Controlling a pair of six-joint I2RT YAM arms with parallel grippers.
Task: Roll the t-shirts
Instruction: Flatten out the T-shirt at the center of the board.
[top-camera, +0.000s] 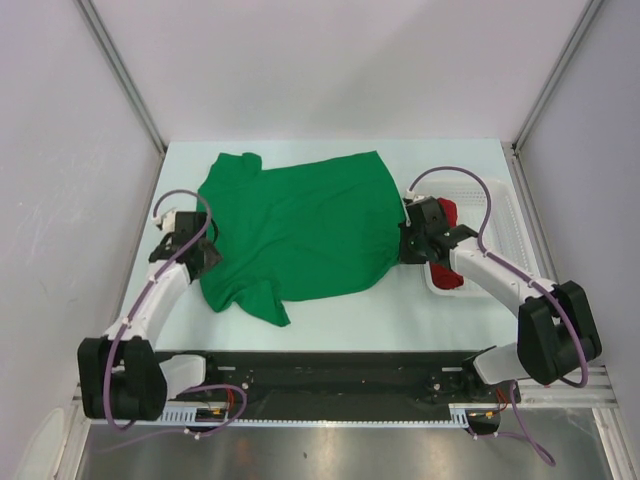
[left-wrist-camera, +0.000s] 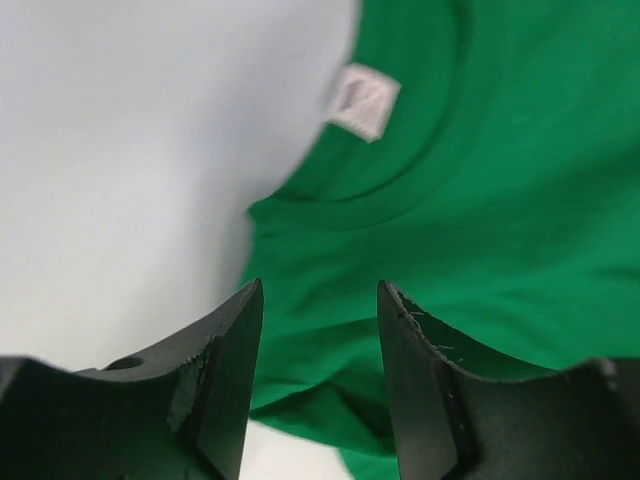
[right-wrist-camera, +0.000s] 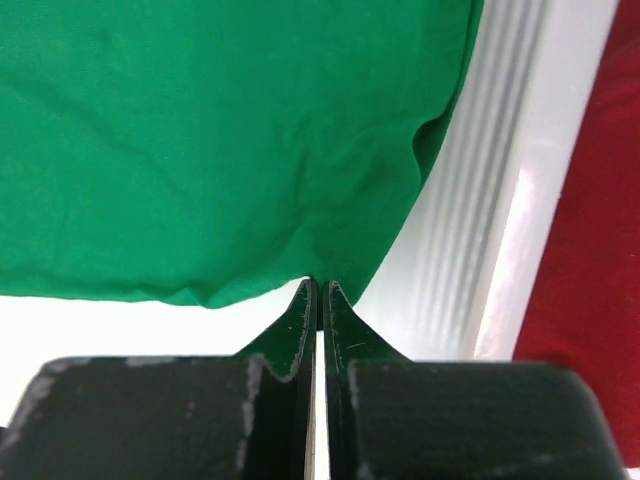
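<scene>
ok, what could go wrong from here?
The right claw is shut at the hem of the green t-shirt. Whether it pinches cloth is unclear, so a pull may slip. That hem lies right beside the basket and could snag. The near sleeve is bunched, so the roll may come out lopsided.

A robotics lab cell — bare white walls (top-camera: 330, 60), aluminium frame posts (top-camera: 122, 75), pale tabletop (top-camera: 340, 322).

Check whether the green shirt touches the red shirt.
Apart. The right wrist view shows the white basket wall lying between the edge of the green shirt and the red shirt.
</scene>
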